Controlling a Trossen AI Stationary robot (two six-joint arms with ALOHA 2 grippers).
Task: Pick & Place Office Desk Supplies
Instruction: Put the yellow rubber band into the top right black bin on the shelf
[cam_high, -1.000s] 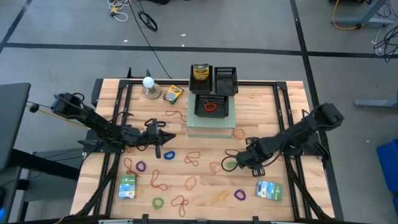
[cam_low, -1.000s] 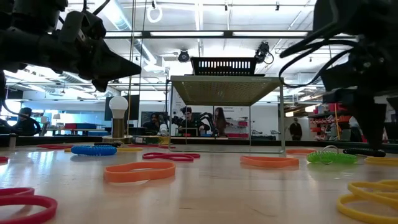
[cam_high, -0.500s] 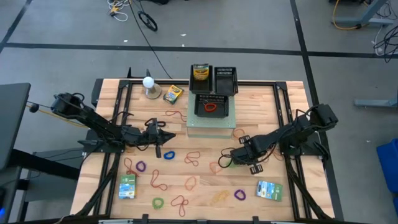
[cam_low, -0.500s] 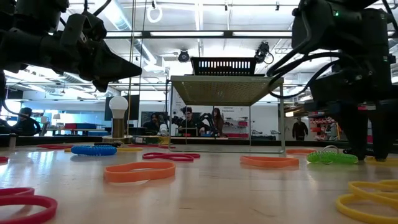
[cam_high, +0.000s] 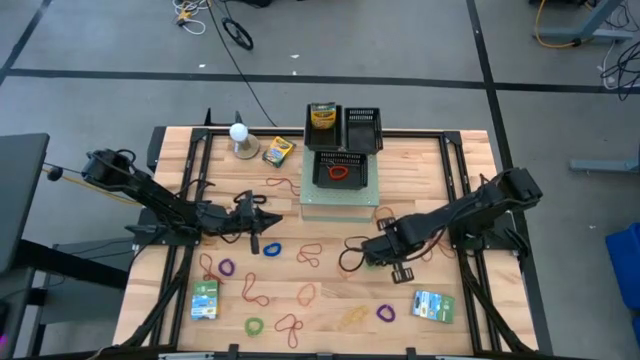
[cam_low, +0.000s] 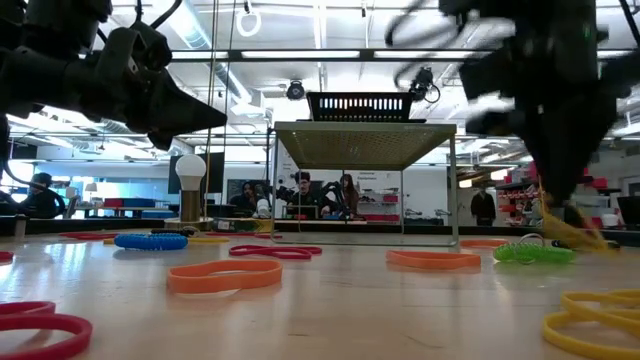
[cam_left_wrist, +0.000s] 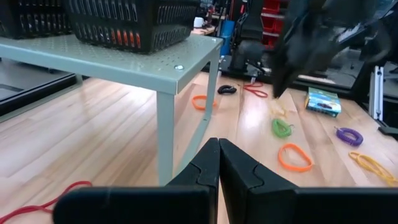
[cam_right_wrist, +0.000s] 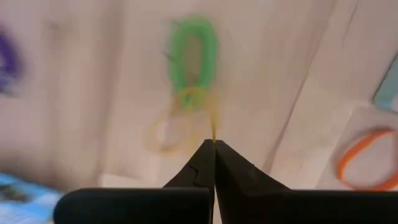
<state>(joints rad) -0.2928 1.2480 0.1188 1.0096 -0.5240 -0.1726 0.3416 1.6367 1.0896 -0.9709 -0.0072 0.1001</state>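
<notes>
Yellow rubber band (cam_right_wrist: 186, 118) is dangling from the clenched right gripper (cam_right_wrist: 214, 148) just above the desk (cam_high: 450, 170), over a green rubber band (cam_right_wrist: 193, 53). Left gripper (cam_left_wrist: 219, 163), pressed closed and empty, is hovering near the grey stand (cam_left_wrist: 124, 62).

counter (cam_high: 420, 165): pale wooden planks with dark rails along its left and right sides.
back edge: two black mesh baskets (cam_high: 362, 128) side by side; a crayon box (cam_high: 322, 117) stands in the left one.
raised stand (cam_high: 340, 196): pale green, at the middle back, bearing a third black basket (cam_high: 339, 170).
back left: white light bulb on a round base (cam_high: 240, 139); just beside it a loose crayon box (cam_high: 278, 151) lying flat.
front left: green-blue packet (cam_high: 205, 299).
front right: second packet (cam_high: 432, 306).
middle and front: rubber bands scattered flat, among them a blue one (cam_high: 272, 248), a purple one (cam_high: 226, 268), a green one (cam_high: 254, 326).
</notes>
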